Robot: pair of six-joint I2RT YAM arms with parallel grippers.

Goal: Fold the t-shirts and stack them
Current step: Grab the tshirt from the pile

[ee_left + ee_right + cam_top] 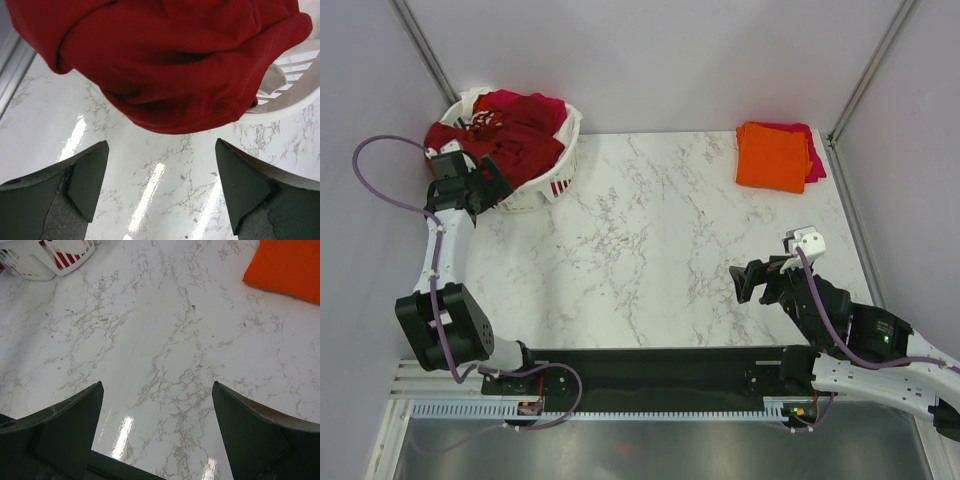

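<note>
One magenta shirt point(816, 156), mostly under orange shirt point(770, 155)

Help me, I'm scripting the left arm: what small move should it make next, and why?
Probably ease the left gripper forward and close on the dark red shirt: its jaws stand open just short of the cloth drooping over the basket rim, and nothing is held.
</note>
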